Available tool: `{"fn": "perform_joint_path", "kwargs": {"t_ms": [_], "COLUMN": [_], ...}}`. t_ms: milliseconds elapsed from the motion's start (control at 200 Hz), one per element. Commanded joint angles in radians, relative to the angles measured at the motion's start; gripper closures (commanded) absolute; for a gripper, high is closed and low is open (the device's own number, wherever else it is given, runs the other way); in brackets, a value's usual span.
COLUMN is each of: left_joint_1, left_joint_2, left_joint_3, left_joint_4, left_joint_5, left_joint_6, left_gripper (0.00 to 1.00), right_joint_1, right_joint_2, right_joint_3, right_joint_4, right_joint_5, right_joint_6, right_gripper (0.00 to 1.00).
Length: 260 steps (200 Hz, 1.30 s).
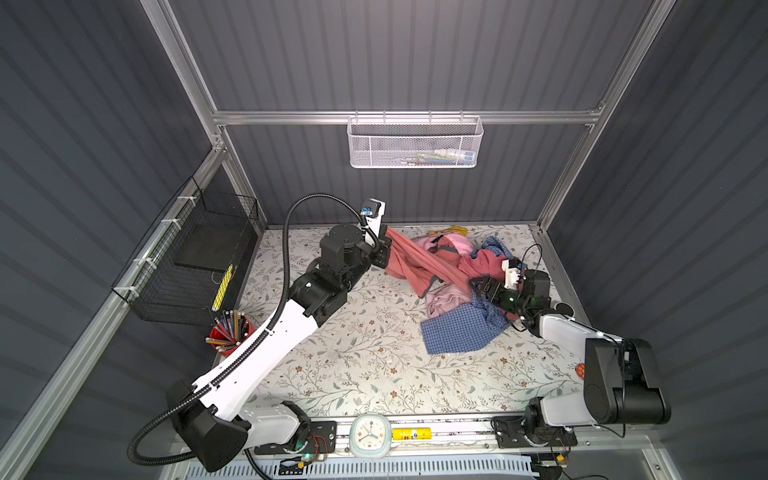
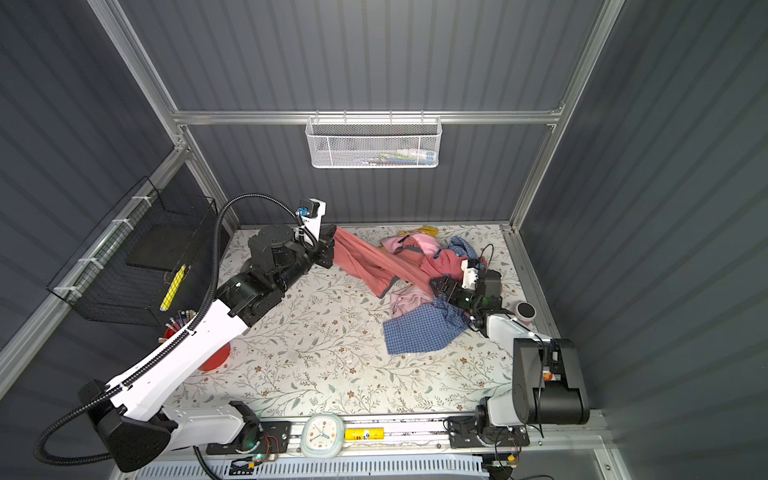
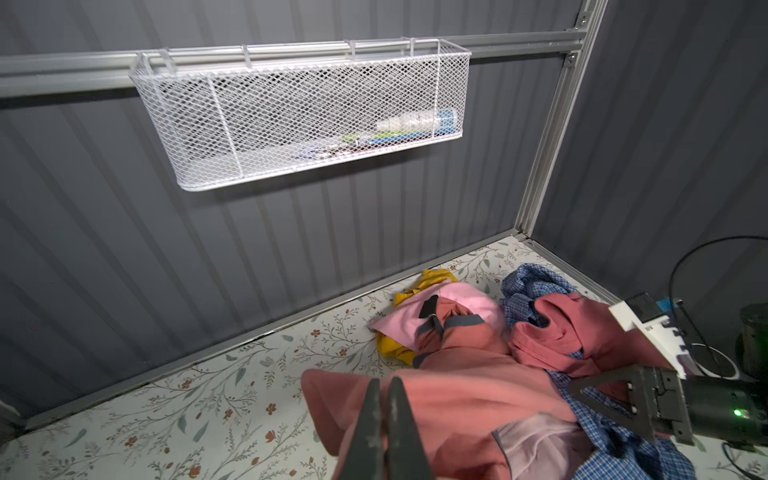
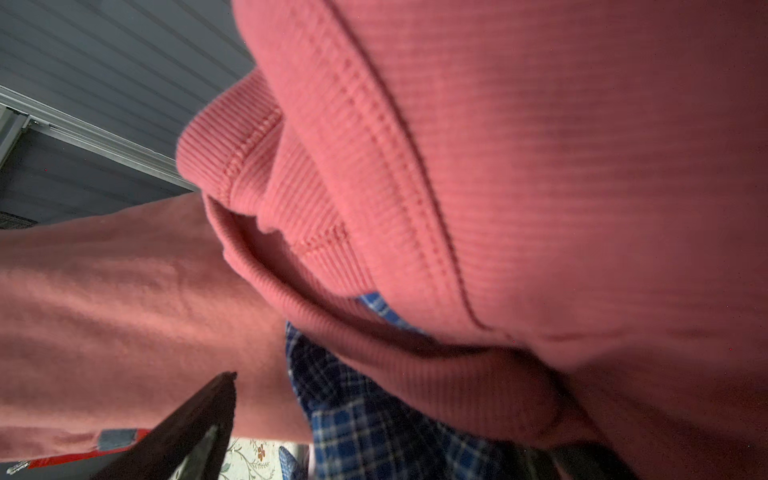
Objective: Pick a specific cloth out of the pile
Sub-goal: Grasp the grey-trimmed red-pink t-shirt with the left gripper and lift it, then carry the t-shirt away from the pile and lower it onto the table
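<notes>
Sitting nearest, on the front rail, is a clock [image 1: 369, 434]. Beyond it the flowered surface [image 1: 353, 353] is carrying the pile [image 1: 465, 270] at its far right. A checked shirt [image 1: 457, 328] is lying spread at the pile's near side, with a light pink piece [image 1: 442, 299] touching its far edge. The right claw [image 1: 478, 286] is reaching low into the pile just beyond the checked shirt. Its jaws are standing spread wide, and the right wrist view is showing a rose-red ribbed shirt [image 4: 540, 166] and checked fabric bunched in front of them. The cloth [image 1: 415, 262] is stretching in a band from the pile's middle leftward to the left claw [image 1: 384, 251], which is hanging left of the pile near the back wall — its fingers [image 3: 370, 415] are pressed together, pinching the cloth's edge. The cloth's grey-trimmed end is lying on the pile, beside more light pink. At the pile's back a mustard piece [image 1: 451, 230] is peeking out, and a white mesh basket [image 1: 415, 141] is hanging on the wall rail.
</notes>
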Motion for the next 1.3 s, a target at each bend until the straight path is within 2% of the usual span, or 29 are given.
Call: {"fn": "perform_joint_path", "kwargs": {"t_ms": [0, 50, 440, 580, 901, 1081, 1296], "left_joint_1": [0.023, 0.028, 0.070, 0.083, 0.115, 0.191, 0.370], "left_joint_2": [-0.059, -0.063, -0.061, -0.065, -0.044, -0.022, 0.027], "left_joint_3": [0.054, 0.091, 0.109, 0.112, 0.159, 0.164, 0.157], "left_joint_4": [0.063, 0.063, 0.072, 0.077, 0.041, 0.018, -0.021], "left_joint_5": [-0.085, -0.093, -0.124, -0.173, -0.260, -0.237, -0.106], "left_joint_6": [0.063, 0.077, 0.118, 0.134, 0.259, 0.257, 0.156], "left_gripper": [1.00, 1.00, 1.00, 1.00, 1.00, 1.00, 1.00], "right_joint_1": [-0.014, -0.014, -0.013, -0.014, -0.014, -0.013, -0.014], "right_joint_2": [0.013, 0.017, 0.013, 0.009, -0.018, -0.044, -0.066], "right_joint_3": [-0.015, -0.014, -0.011, -0.011, -0.009, -0.015, -0.012], "right_joint_4": [-0.061, -0.061, -0.056, -0.056, -0.058, -0.062, -0.081], "right_joint_5": [0.047, 0.049, 0.042, 0.038, 0.030, 0.032, 0.034], "right_joint_6": [-0.010, -0.009, -0.004, -0.005, -0.010, -0.021, -0.036], "right_gripper": [0.01, 0.01, 0.01, 0.01, 0.01, 0.01, 0.01]}}
